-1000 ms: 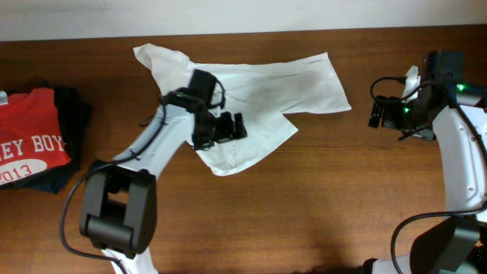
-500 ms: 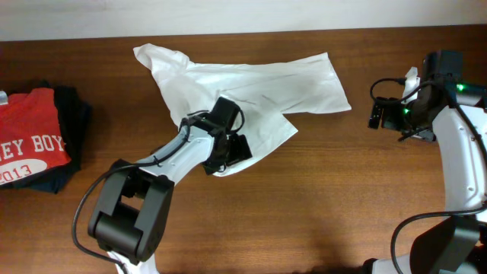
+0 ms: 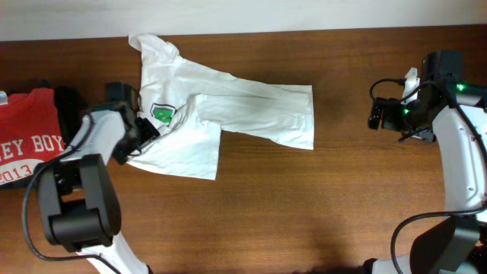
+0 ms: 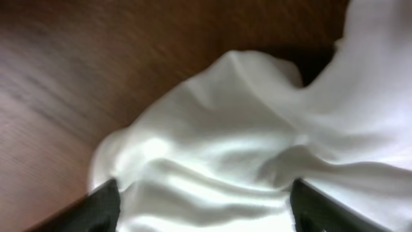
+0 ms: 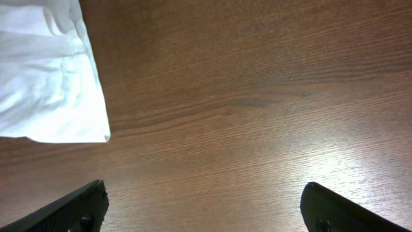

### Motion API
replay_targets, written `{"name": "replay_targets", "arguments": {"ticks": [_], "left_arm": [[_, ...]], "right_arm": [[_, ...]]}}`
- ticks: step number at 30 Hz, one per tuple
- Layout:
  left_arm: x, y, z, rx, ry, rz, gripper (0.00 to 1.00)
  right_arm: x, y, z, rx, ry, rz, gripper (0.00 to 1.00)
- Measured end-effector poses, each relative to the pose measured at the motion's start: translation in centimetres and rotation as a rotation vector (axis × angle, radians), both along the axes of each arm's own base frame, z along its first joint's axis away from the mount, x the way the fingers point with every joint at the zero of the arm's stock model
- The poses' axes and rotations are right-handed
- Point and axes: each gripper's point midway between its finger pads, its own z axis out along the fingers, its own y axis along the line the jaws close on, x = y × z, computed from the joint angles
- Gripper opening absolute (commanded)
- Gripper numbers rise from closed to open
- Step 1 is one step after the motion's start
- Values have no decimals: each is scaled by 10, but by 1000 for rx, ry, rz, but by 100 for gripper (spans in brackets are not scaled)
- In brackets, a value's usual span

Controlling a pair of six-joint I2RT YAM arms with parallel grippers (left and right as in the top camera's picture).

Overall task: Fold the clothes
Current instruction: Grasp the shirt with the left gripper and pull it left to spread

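Note:
The white T-shirt (image 3: 243, 106) lies spread on the wooden table, its green-and-black mark (image 3: 162, 114) facing up near its left side. My left gripper (image 3: 137, 138) is at the shirt's lower left edge. In the left wrist view its fingers (image 4: 199, 212) stand wide apart with rumpled white cloth (image 4: 244, 142) between them. My right gripper (image 3: 378, 114) is open and empty over bare table, to the right of the shirt. In the right wrist view its fingers (image 5: 203, 209) are apart, and the shirt's corner (image 5: 45, 77) shows at the upper left.
A red T-shirt with white lettering (image 3: 27, 141) lies on dark folded garments (image 3: 72, 106) at the table's left edge, close to my left arm. The table's back edge meets a white wall (image 3: 304, 15).
My left gripper swept from the table's middle to the left. The shirt came over with it and now lies flatter, with the printed mark showing. The right arm has not moved.

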Motion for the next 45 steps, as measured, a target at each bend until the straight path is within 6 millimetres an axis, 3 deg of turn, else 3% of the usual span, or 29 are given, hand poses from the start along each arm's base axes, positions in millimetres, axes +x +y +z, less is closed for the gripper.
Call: {"name": "replay_targets", "arguments": {"ticks": [1,4,6,10,15,20,22,24,27,32,40,42,44,45], "left_arm": [[3,3,7,-24,-2,-7,99],[-3,-15,29,-146,45,-58,99],[-25,-36,39,-232,147,-65,99],[-39,-60,40,-278,209,-49,99],[-49,-64,19,-198,238,16,99],[-58,-60,-14,-164,220,71,98],[-55,-60,-17,-162,196,91,81],[-47,-57,-17,-148,154,113,53],[-33,-55,-16,-143,92,112,36],[-30,-55,-16,-144,79,115,2],[-30,-55,-16,-144,80,71,0],[-40,-55,-13,-139,125,27,0],[-51,-53,2,-137,176,-36,0],[-56,-49,24,-126,188,-84,0]], "right_arm": [[0,0,0,0,0,0,99],[1,0,0,-1,-2,0,99],[0,0,0,0,-1,0,99],[0,0,0,0,0,0,99],[0,0,0,0,1,0,99],[-1,0,0,1,3,0,99],[-1,0,0,1,3,0,99],[-1,0,0,1,3,0,99],[-1,0,0,1,3,0,99],[-1,0,0,1,3,0,99],[-1,0,0,1,3,0,99],[-1,0,0,1,4,0,99],[-3,2,-1,10,11,3,99],[-2,7,0,36,7,9,99]]}}
